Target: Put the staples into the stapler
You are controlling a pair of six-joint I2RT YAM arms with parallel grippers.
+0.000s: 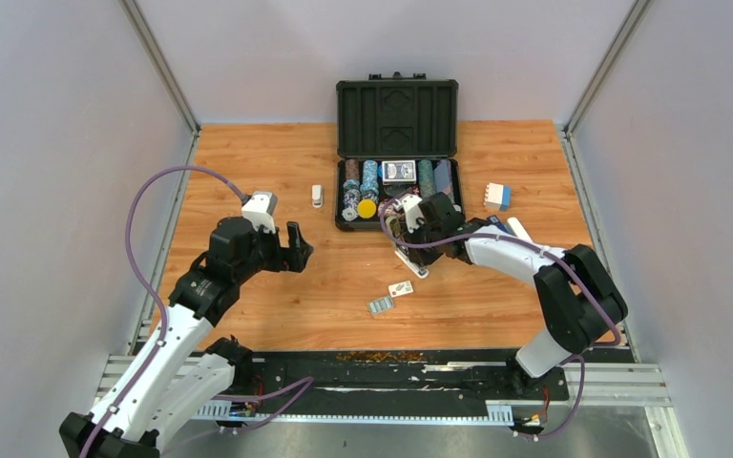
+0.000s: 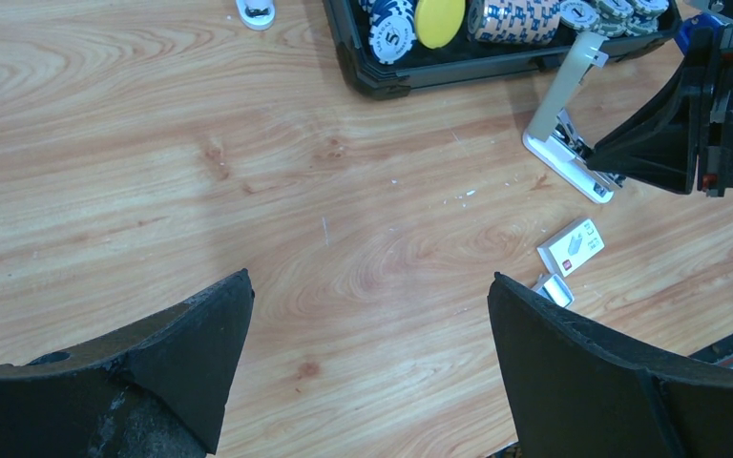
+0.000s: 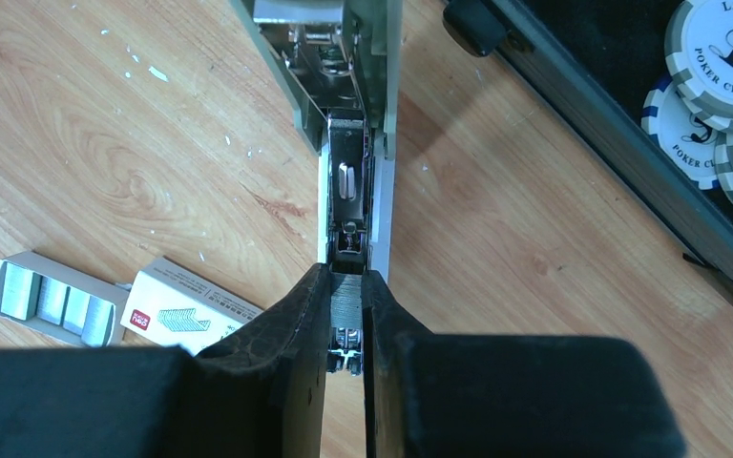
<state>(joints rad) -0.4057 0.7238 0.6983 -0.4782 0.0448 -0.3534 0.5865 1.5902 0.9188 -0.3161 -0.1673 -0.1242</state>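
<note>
Wood table (image 1: 248,162), chip case (image 1: 397,114) at the back. My R gripper (image 3: 346,282) is pinched tight on a strip of staples (image 3: 346,298), tips right at the open stapler (image 3: 348,181), which lies just in front of the case w/ its top swung up. Beside it lie the tray (image 3: 52,301) & sleeve (image 3: 186,313), touching. My L gripper (image 2: 370,280) hangs spread wide, holding nothing, well to the left.

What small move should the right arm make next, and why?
Probably ease the staple strip down into the opened stapler. The right fingers are shut on the strip, which sits in line with the stapler's bare channel. It seems aligned but not yet seated, so a short, gentle push looks safest.
</note>
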